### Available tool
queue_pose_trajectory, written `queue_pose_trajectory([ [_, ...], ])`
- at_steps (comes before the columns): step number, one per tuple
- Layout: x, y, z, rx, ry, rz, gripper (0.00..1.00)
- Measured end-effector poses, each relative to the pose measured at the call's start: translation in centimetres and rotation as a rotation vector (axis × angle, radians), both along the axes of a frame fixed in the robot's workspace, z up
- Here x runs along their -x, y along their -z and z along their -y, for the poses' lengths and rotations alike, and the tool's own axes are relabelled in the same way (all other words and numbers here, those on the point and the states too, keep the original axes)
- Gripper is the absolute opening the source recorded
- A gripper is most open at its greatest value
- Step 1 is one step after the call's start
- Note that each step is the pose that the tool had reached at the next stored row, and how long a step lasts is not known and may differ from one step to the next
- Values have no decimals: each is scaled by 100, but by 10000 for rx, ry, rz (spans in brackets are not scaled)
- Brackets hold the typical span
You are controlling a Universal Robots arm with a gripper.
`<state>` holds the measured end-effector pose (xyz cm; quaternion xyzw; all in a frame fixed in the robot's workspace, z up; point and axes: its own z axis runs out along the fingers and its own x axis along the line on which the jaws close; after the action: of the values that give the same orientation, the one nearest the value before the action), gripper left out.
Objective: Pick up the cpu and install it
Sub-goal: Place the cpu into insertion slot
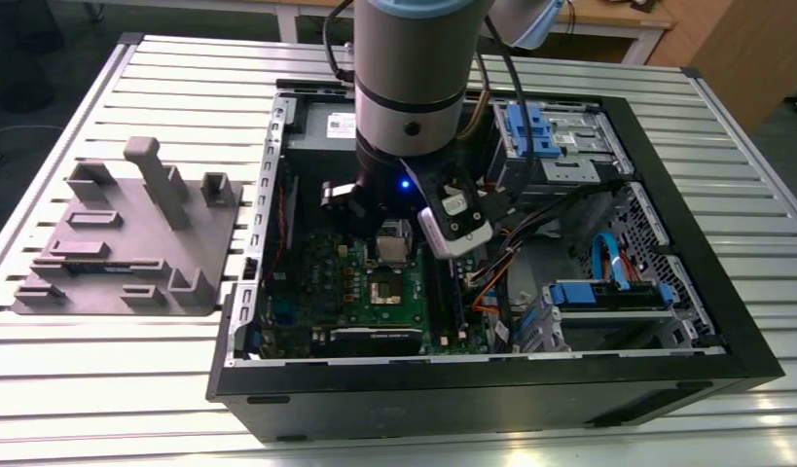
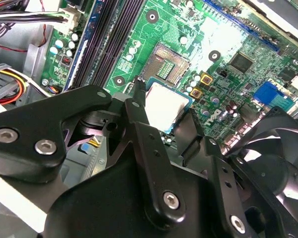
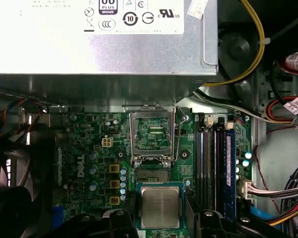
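— While looking down at the board, where to find the cpu (image 3: 160,207)?
— Pinched by 2 opposite edges between the black fingers (image 2: 145,131) of the gripper (image 2: 165,105), closed narrow on it, silvery top plain in both wrist views.
— Seated yet?
— Not seated. Held above the green motherboard (image 3: 89,134), near the socket (image 3: 151,174) but outside it.
— And the socket?
— Open, with its metal frame (image 3: 133,136) flipped up and the contact field bare.
— Next to that?
— Dark memory slots (image 3: 212,163) along 1 side; beyond the raised frame, the grey power supply (image 3: 64,54) with a white label. Close by in the second wrist view, a black fan (image 2: 275,163).
— Farther out?
— Around everything, an open black computer case (image 1: 502,391), lying on a slatted metal table (image 1: 113,389). On the exterior view's left, apart from the case, a grey fixture block (image 1: 126,243) with upright pegs. Over the case, the grey arm (image 1: 412,78) reaching down.
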<state>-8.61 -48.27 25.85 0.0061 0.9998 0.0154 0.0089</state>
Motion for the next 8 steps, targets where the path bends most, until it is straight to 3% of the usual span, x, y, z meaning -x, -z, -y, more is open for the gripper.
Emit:
queue_pose_trajectory([
  [8,0,114,0,-13,1,-27,47],
])
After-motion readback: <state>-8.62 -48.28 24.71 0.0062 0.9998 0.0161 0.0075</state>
